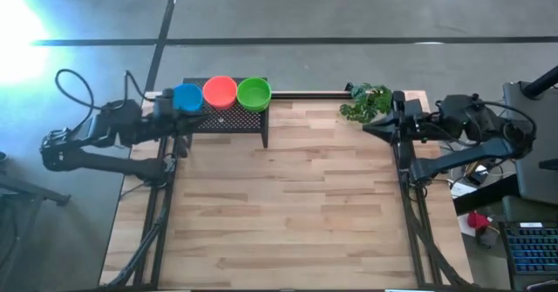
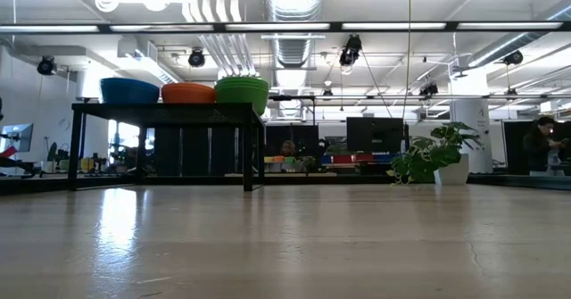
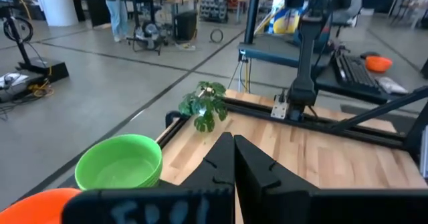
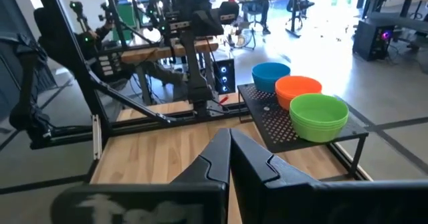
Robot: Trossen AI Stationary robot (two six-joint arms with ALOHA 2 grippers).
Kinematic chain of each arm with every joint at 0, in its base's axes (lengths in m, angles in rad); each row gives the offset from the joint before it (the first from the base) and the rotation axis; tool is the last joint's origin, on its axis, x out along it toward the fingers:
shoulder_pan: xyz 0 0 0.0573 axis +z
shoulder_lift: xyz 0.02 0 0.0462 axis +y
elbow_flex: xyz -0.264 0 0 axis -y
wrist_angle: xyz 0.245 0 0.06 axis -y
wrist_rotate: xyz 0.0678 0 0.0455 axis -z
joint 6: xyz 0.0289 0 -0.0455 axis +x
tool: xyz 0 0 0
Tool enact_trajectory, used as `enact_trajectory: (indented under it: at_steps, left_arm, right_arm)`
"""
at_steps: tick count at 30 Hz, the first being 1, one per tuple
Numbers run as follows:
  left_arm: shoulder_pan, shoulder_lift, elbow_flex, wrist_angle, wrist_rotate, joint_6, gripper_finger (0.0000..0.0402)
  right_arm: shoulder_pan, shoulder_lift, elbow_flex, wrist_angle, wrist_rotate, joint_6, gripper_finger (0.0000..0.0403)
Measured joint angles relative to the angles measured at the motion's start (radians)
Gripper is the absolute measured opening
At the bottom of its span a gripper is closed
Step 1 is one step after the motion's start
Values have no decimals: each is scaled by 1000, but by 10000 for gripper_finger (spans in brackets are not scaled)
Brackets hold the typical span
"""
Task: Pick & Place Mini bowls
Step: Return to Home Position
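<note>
The mini bowls (image 1: 220, 92) are sitting sorted by colour in blue, orange-red and green stacks along the black mesh stand (image 1: 237, 120) at the table's (image 1: 288, 205) far left corner, so the sorting looks finished. The left claw (image 3: 233, 140) is moving clenched and empty at the left edge beside the stand. The right claw (image 4: 229, 136) is clenched on nothing at the right edge near the plant sprig (image 1: 367, 103).

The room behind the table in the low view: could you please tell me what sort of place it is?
Probably a robotics lab in an open industrial hall: exposed ceiling ducts, workstation monitors, a bare concrete floor.
</note>
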Motion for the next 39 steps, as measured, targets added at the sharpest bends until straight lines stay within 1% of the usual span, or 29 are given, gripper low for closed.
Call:
enact_trajectory:
  at_steps: [10, 14, 18, 21, 29, 39]
  left_arm:
    - [0, -180, -108, 12, 3, 12, 0]
    - [0, -250, -152, 33, -1, -5, 0]
    - [0, -314, -196, 79, 4, -6, 0]
    - [0, -358, -213, 98, 1, -6, 0]
    - [0, -464, -254, 102, 2, 20, 0]
    - [0, -567, -276, 95, 2, 69, 0]
  right_arm:
    - [0, -149, -213, 212, -8, 6, 8]
    - [0, -216, -283, 256, 0, 53, 8]
    - [0, -262, -331, 261, 1, 56, 8]
    - [0, -290, -365, 298, 1, 45, 8]
    - [0, -396, -450, 369, 2, 40, 8]
    - [0, -522, -507, 381, 3, 37, 8]
